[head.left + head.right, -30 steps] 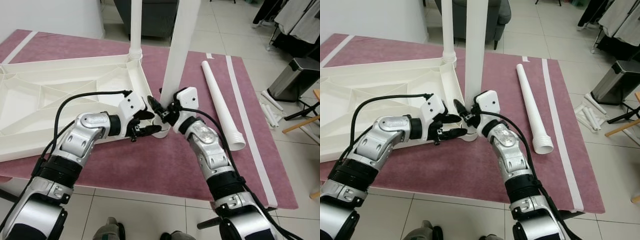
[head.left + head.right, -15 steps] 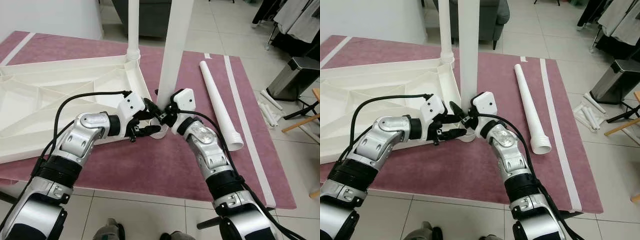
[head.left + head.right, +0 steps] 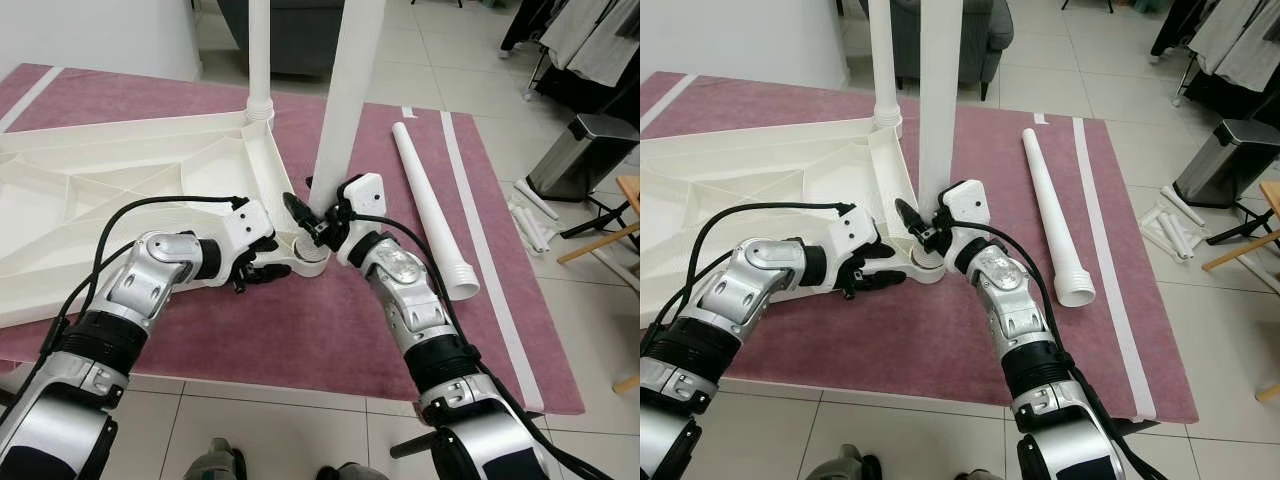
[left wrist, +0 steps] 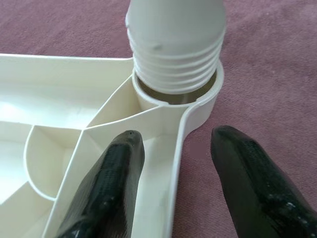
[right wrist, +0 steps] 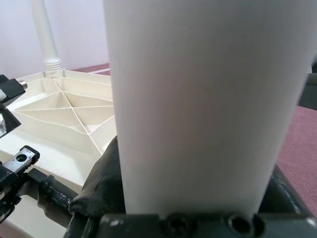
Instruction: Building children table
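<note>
Gripping upright table leg low, right claw, left claw spread beside tabletop corner socket.

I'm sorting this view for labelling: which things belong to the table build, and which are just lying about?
Belongs to the build:
upturned tabletop
fitted leg
leg in the right gripper at the corner socket
spare leg
left gripper

Lying about:
bin
armchair

We see a maroon rug spread over pale floor tiles. On it lie the upturned white tabletop at left and a loose white leg at right.
</note>
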